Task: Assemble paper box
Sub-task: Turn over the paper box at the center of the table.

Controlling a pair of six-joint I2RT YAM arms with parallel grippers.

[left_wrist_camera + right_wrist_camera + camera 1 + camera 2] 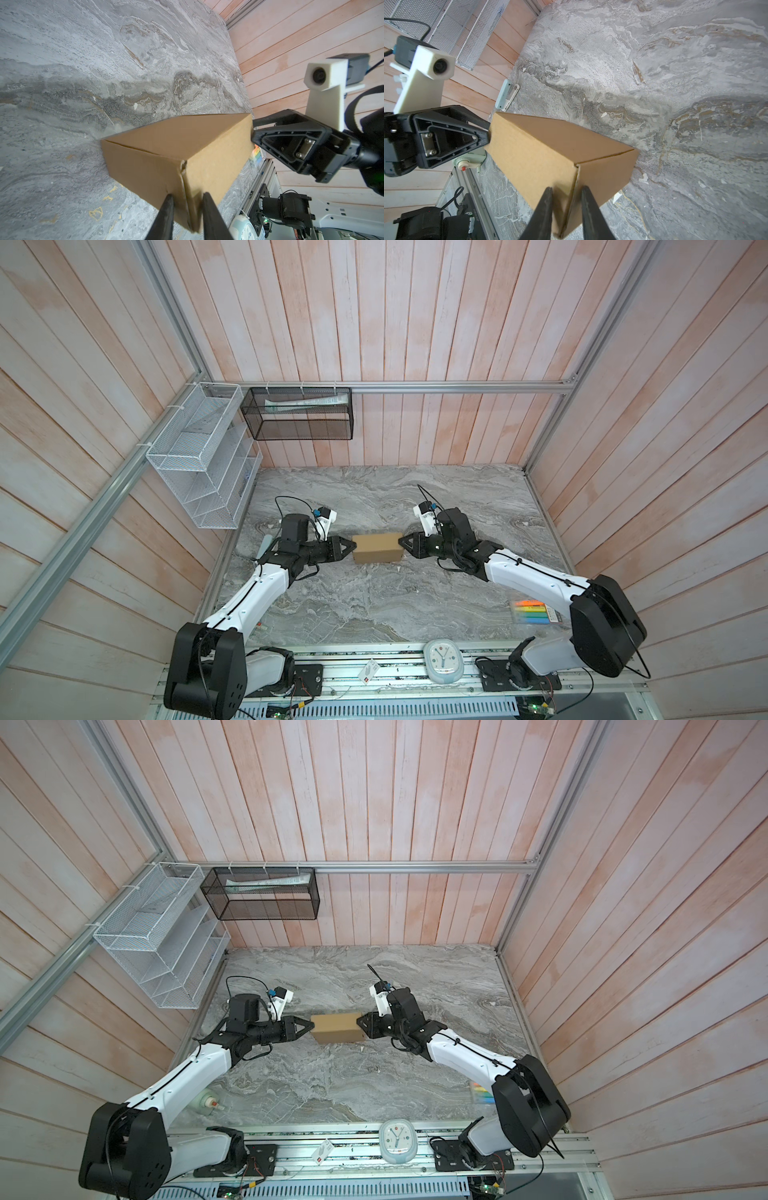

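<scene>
The paper box (376, 547) is a closed brown cardboard box at the middle of the marble table (374, 605), seen in both top views (336, 1026). My left gripper (353, 546) meets its left end and my right gripper (401, 545) its right end. In the left wrist view the left gripper (187, 195) is shut across a corner edge of the box (166, 145), one finger on each face. The right gripper (565, 189) is shut the same way on the opposite corner of the box (542, 149). Whether the box rests on the table or hangs just above it, I cannot tell.
A white wire rack (199, 460) and a black mesh basket (299, 414) hang on the back left walls. A case of coloured markers (534, 610) lies front right. A small clock (443, 660) sits on the front rail. A glue bottle (208, 1100) lies front left.
</scene>
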